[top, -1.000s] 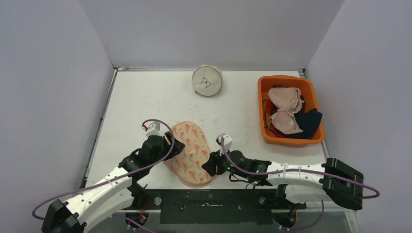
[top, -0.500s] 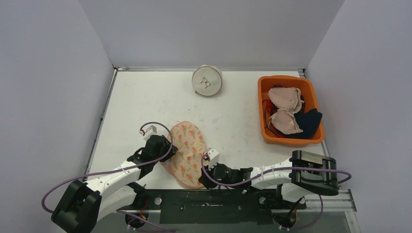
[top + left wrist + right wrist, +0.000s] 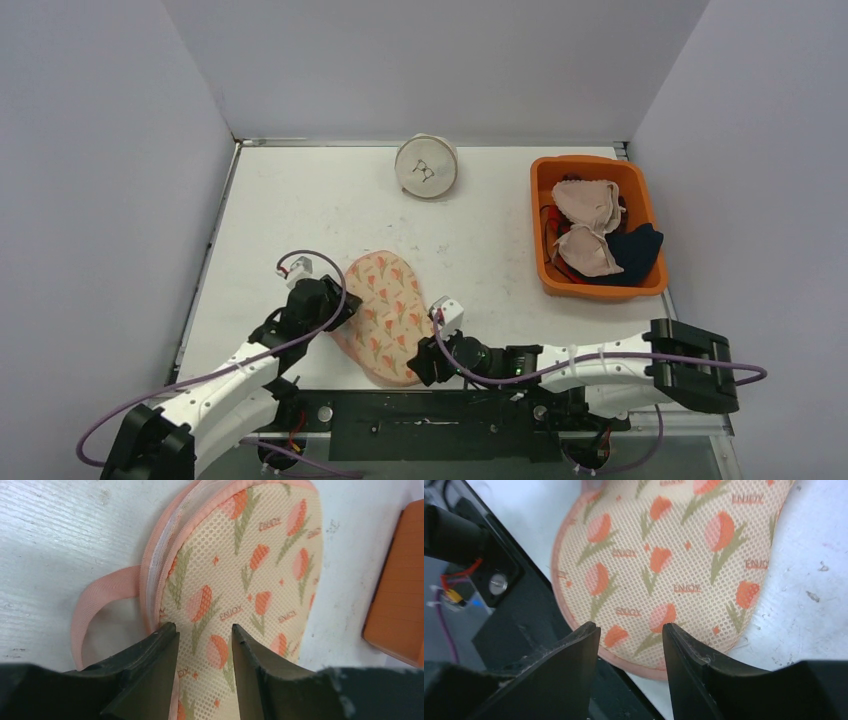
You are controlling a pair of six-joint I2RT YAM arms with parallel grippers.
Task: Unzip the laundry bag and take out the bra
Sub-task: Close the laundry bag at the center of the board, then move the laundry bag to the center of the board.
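The laundry bag (image 3: 385, 315) is a flat oval mesh pouch with orange tulips and pink trim, lying at the table's near edge. It fills the left wrist view (image 3: 240, 560), where its pink zipper seam and a pink strap loop (image 3: 95, 605) show at the left. My left gripper (image 3: 340, 305) is open at the bag's left edge, jaws over the mesh (image 3: 204, 630). My right gripper (image 3: 425, 360) is open at the bag's near right edge (image 3: 630, 630). The bag (image 3: 664, 565) looks shut; the bra inside is hidden.
An orange bin (image 3: 540, 215) at the right holds pale bras and dark clothes. A round white mesh pouch (image 3: 426, 166) stands at the back. The black mounting rail (image 3: 440, 425) runs just beyond the bag's near edge, also in the right wrist view (image 3: 524, 625).
The right gripper first swung in to the bag's near right edge, then shifted slightly right. The left gripper drew back left along the bag's edge. The bag moved a little nearer and left.
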